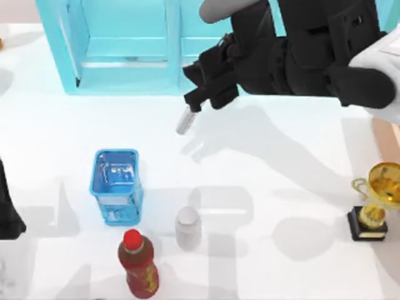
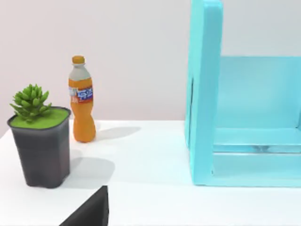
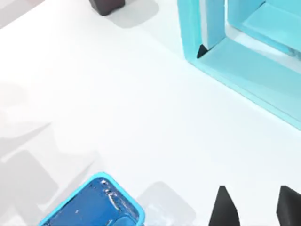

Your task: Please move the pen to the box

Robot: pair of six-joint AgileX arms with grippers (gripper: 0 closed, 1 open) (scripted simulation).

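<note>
- Our left arm sits parked at the worktop's left edge.
- Blue lattice crate, red-capped bottle and white jar stand near the front.
- Our right claw, just before the cyan shelf unit, grips the pen clear above the worktop.
- A trophy stands at the right edge.

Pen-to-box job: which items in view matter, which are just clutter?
Job: pen in right end effector; box at table's right edge.
Clutter: cyan shelf unit, blue crate, white jar, red-capped bottle, trophy, orange bottle, potted plant; left end effector parked at left edge.
</note>
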